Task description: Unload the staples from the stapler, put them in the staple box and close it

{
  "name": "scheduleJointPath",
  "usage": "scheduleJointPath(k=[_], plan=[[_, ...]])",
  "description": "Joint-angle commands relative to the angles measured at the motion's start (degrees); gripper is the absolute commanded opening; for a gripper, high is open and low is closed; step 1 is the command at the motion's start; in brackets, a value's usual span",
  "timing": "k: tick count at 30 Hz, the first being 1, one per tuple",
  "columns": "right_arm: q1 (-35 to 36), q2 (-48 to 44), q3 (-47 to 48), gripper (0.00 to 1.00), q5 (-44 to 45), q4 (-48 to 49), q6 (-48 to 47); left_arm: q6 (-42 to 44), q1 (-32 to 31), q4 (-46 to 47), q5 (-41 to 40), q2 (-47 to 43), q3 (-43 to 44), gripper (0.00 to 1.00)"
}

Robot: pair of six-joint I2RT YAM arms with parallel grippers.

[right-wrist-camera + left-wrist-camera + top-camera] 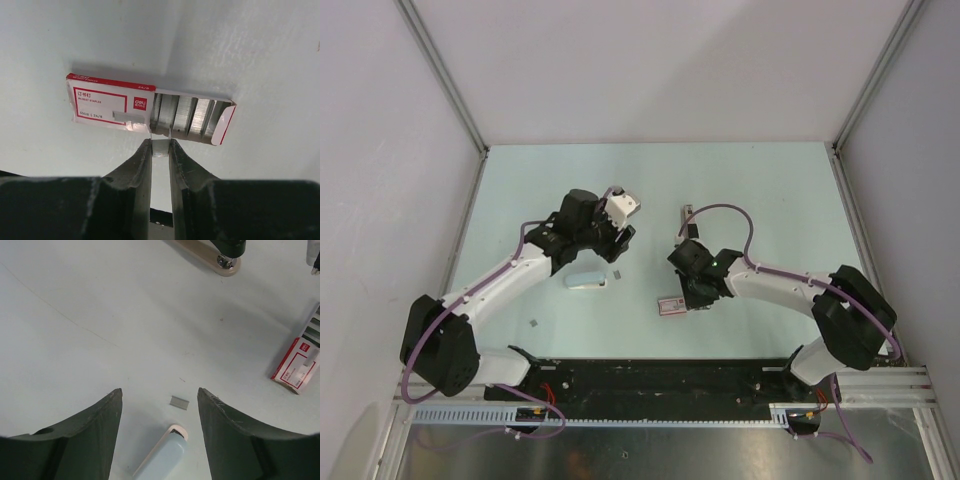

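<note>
the stapler [687, 220] lies on the table [780, 190] near its middle, just beyond the right arm's wrist and clear of both grippers. from the left wrist only its end shows at the top edge: a glossy black upper body over a flat tan base, with a small silvery rivet.

the right gripper [160, 143] has its matte black fingers [137, 170] nearly together, pinching a short strip of staples [161, 148], bright ribbed metal, at the edge of the staple box [107, 106]. the box is flat card, white with red borders and print. its inner tray is slid partway out and shows rows of grey staple blocks side by side.

the left gripper [160, 392] stands wide with nothing between its broad, curved, scuffed dark fingers [92, 437]. below it on the table lie a loose staple piece [179, 402], small and grey, and just nearer the camera the rounded end of a pale wedge [165, 456], smooth blue-white plastic with a cream rim.

the table is a matte, pale mint sheet with faint scratches and specks. plain pale grey walls [650, 60] close it in on three sides, with thin metal posts at the corners. a black rail [650, 378] runs along the near edge.
</note>
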Motion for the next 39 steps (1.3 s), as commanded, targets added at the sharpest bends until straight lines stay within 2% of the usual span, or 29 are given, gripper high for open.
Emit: scheduleJointPath(k=[1, 25, 39], plan=[[0.4, 1.1, 2.0, 0.02, 1.7, 1.0, 1.3, -1.1, 0.2, 0.5, 1.7, -1.5, 0.0, 0.67], [0.1, 2.6, 2.1, 0.04, 2.0, 1.8, 0.0, -1.2, 0.2, 0.5, 2.2, -1.9, -0.4, 0.67], [-0.2, 2.7, 2.1, 0.11, 2.1, 1.7, -0.3, -1.3, 0.2, 0.4, 2.3, -2.3, -0.4, 0.68]])
